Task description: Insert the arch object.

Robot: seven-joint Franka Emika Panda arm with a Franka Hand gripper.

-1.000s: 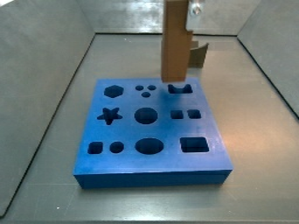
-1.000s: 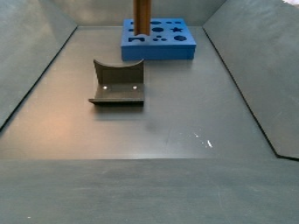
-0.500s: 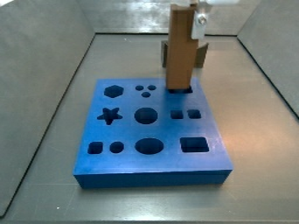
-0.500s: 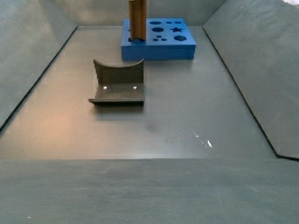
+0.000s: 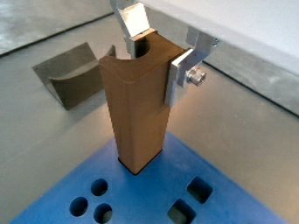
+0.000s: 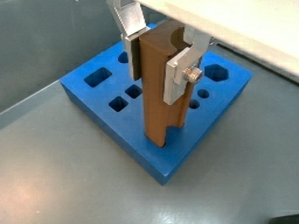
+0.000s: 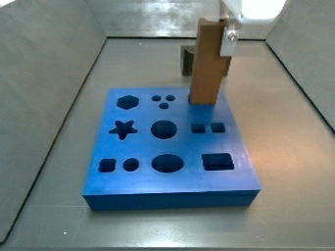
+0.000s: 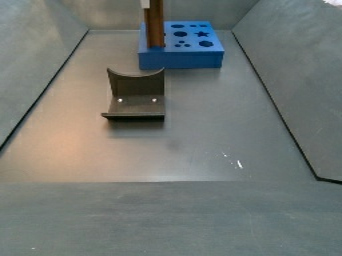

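The arch object (image 7: 210,61) is a tall orange-brown block, and it stands upright in my gripper (image 7: 226,34). The gripper (image 5: 156,48) is shut on its upper end, one silver finger (image 5: 181,72) on each side, as both wrist views show. The block's lower end (image 6: 159,138) meets the blue board (image 6: 117,131) at a hole near the board's corner and covers that hole. In a side view the block (image 8: 155,24) rises from the near left corner of the board (image 8: 194,52). How deep the lower end sits I cannot tell.
A squat olive-grey piece with a curved notch (image 8: 135,95) lies on the grey floor, apart from the board; it also shows in a wrist view (image 5: 68,74). The board has several other holes, among them a star (image 7: 123,128) and a square (image 7: 217,161). Sloping grey walls (image 8: 34,90) ring the floor.
The gripper has brought the block down and slightly to the right. The hole under it showed a second ago; the block's lower end now covers it.
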